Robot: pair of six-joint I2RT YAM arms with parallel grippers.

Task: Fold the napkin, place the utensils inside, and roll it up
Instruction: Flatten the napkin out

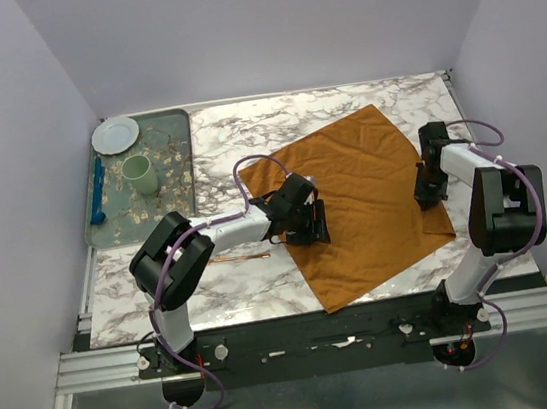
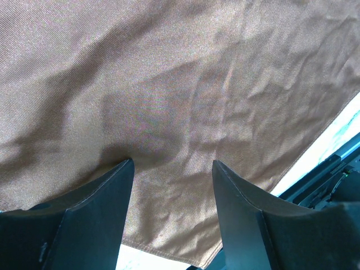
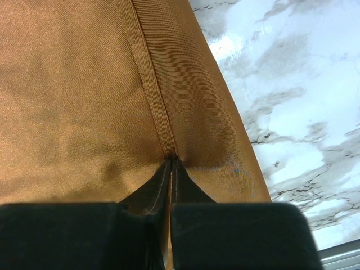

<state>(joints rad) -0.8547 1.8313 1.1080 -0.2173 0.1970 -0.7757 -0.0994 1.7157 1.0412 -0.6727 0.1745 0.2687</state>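
The rust-orange napkin [image 1: 363,198] lies spread flat on the marble table [image 1: 235,139], turned like a diamond. My left gripper [image 1: 307,226] is low over its left edge, jaws open with only cloth [image 2: 180,84] between the fingers [image 2: 109,197]; the gripper's midpoint [image 2: 171,171] is above the cloth near a hemmed corner. My right gripper [image 1: 431,189] is at the napkin's right edge, shut [image 3: 171,160] on a raised pinch of the napkin [image 3: 73,101] at its hem. The copper fork [image 1: 242,257] lies on the table left of the napkin, under my left arm.
A grey tray [image 1: 184,176] at the far left holds a white plate [image 1: 115,136], a green cup [image 1: 139,174] and a blue utensil [image 1: 98,192]. Bare marble [image 3: 304,84] shows right of the napkin. The table's front rail [image 1: 311,336] runs along the near edge.
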